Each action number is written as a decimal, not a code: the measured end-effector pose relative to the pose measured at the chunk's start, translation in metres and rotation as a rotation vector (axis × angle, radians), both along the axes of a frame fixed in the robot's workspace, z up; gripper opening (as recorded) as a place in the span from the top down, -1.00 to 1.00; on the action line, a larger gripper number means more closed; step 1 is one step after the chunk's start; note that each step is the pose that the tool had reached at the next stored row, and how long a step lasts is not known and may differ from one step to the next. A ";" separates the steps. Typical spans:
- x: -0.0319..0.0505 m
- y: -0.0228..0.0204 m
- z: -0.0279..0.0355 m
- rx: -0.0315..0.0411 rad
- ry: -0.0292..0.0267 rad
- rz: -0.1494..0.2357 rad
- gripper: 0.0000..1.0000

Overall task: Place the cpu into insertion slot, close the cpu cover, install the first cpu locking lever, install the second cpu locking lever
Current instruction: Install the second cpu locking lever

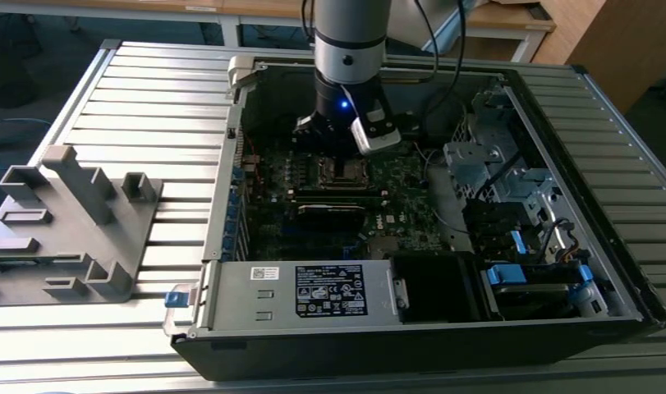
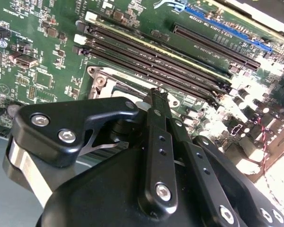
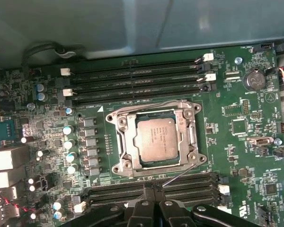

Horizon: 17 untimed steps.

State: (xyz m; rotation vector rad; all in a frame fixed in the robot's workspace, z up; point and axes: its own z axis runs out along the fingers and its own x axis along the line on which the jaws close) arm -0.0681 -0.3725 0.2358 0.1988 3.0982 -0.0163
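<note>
1. The cpu [image 3: 155, 139] is seated in the insertion slot [image 3: 127, 142], framed by the cpu cover [image 3: 154, 108].
2. The gripper [image 3: 153, 187] is held beside the socket, jaws seemingly closed on nothing.

The cpu [image 3: 155, 138], a flat square chip with a dull silvery-brown top, lies level inside the slot [image 3: 132, 158], near the middle of the green board [image 3: 236, 156]. The cover [image 3: 125, 137], a thin silvery frame with a large square window, lies flat around the chip, its window showing the chip's top. A thin wire lever [image 3: 182, 174] slants away from the cover's corner, toward the memory sockets.
</note>
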 end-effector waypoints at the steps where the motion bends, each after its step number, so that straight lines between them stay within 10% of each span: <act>1: -0.0004 0.0000 -0.0001 0.0000 -0.0002 0.000 0.80; 17: -0.0082 -0.0001 -0.0021 -0.0001 -0.0002 0.000 0.80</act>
